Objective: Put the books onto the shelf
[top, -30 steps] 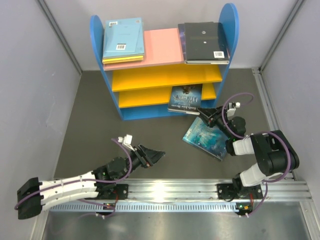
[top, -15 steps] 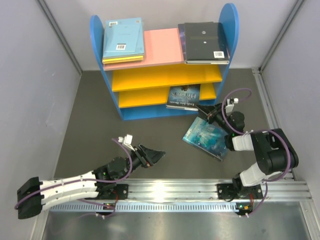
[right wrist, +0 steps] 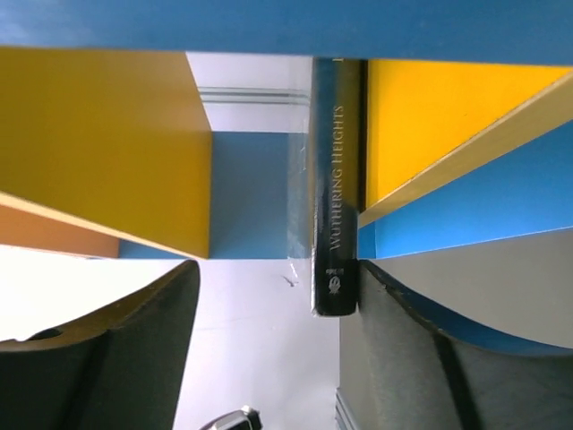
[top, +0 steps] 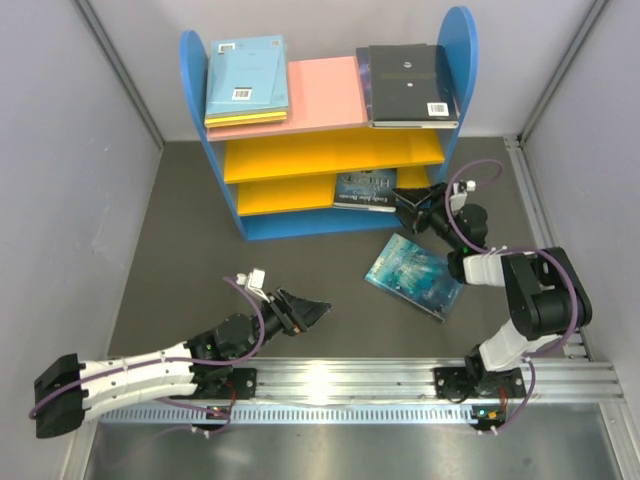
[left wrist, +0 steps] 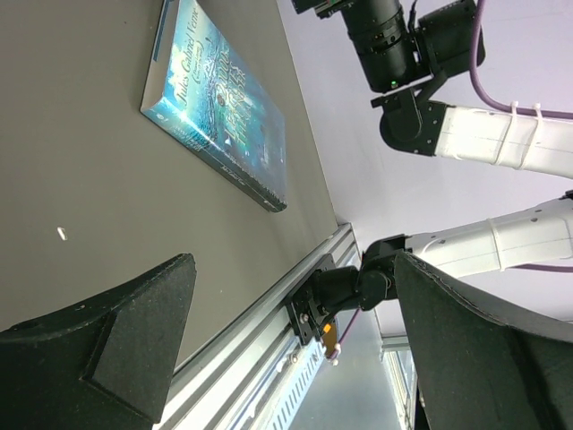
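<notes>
Nearest, by the rail: left gripper (top: 308,312), spread wide, empty. Further out, flat on the table (top: 200,230): teal book (top: 413,277). Beyond, right gripper (top: 408,210), unclenched, spine end of dark book (top: 367,190) between its fingers; book lying on the bottom board of the shelf (top: 300,225).

Left arm (top: 140,375), right arm (top: 530,300): white shells, black joints, purple cables. Left claw (top: 316,313), right claw (top: 404,212): black.
</notes>
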`<action>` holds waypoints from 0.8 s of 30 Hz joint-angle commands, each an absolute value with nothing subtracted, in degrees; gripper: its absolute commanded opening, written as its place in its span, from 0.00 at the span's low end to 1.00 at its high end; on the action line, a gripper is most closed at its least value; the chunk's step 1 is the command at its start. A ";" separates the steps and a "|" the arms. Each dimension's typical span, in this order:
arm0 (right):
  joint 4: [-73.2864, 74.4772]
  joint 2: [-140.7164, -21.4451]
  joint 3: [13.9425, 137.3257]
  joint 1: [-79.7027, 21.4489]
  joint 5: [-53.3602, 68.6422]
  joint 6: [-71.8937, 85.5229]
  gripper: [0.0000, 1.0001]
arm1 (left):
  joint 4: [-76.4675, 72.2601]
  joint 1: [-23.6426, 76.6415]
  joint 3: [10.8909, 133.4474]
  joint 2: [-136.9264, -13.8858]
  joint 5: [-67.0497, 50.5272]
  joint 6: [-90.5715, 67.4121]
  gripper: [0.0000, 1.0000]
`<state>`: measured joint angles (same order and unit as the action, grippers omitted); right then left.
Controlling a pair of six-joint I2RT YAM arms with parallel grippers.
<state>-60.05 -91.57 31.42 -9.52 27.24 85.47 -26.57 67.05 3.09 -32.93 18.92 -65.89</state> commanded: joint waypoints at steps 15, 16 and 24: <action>-42.53 -67.58 21.18 -3.00 34.90 67.23 0.77 | -29.88 66.97 -8.44 -33.49 19.42 -65.65 0.97; -34.19 -63.59 22.14 -2.38 31.59 62.10 0.78 | -29.97 66.89 -8.35 -33.57 19.51 -65.65 0.97; 8.70 -53.66 29.09 6.31 15.63 35.43 0.89 | -35.50 66.97 -4.67 -44.96 16.35 -63.55 0.98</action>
